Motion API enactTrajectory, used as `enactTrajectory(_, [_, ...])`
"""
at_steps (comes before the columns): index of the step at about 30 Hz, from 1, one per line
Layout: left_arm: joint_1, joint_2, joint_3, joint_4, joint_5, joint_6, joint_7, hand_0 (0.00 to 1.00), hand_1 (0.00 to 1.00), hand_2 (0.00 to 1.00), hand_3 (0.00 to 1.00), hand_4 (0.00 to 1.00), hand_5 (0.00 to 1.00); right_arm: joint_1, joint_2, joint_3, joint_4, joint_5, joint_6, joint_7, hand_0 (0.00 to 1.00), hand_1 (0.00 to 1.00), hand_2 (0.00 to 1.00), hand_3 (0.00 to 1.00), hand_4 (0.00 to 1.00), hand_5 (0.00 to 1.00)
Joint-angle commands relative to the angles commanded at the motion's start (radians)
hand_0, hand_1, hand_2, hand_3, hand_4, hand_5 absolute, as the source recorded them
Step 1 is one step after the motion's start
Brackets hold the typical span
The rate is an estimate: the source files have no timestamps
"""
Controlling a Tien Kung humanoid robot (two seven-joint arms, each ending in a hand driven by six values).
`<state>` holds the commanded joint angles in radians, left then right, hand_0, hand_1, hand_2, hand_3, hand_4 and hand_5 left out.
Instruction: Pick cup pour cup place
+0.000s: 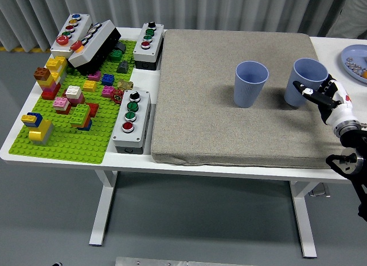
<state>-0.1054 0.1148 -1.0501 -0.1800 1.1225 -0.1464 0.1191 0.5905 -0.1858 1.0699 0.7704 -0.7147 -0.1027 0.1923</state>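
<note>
The right robot hand (321, 97) enters from the 4 o'clock edge of the view, its fingers (305, 92) wrapped around the lower wall of the held cup (305, 81). That cup stands upright at about 2 o'clock on the grey mat (229, 128), and its base appears to rest on or just above the mat; the hand hides the contact, so this cannot be confirmed. The second cup (250, 82) stands upright and free near it, at 9 o'clock from the held cup, the two apart and not touching. The left hand is not in view.

Both cups are thin-walled, ribbed, blue, and look like light plastic. In my judgement they weigh little, flex if squeezed hard, and tip easily. The ribbing should give fair friction. The best hold is around the mid to lower wall, clear of the rim, with moderate pressure, which matches the present grasp. Whether either cup holds anything cannot be read from this angle.

The mat covers most of the white counter (172, 163). A green brick plate (69, 140) with coloured bricks and several button boxes (132, 121) occupy the 9 to 10 o'clock side. A plate (351, 54) sits at the 2 o'clock corner.
</note>
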Motion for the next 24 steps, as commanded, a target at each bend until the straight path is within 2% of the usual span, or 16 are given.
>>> enactTrajectory(24, [0.0,0.001,0.008,0.0,-0.002,-0.001,0.0,0.807,0.76,0.81,0.75,0.525,0.998,-0.032,-0.018,-0.019,-0.005,-0.061,-0.009,0.034,0.804,0.671,0.533,0.551,0.693,0.074])
